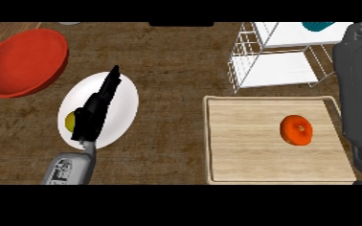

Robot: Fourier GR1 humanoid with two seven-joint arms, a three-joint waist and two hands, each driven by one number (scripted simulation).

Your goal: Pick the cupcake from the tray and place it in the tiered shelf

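- Low-left, see left hand flat over white plate, fingers straight, gripping nothing
- Can't tell open or shut for right hand, dark along right edge
- Spot cupcake sitting mid tray, near tiered shelf

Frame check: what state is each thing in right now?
cupcake: on the tray, untouched.
tray: flat on the counter.
tiered shelf: upright, no cupcake inside.
white plate: yellow thing on it, partly hidden.
left hand: open, fingers straight, over the white plate.
red bowl: upright.
right arm: at right edge, hand unclear.
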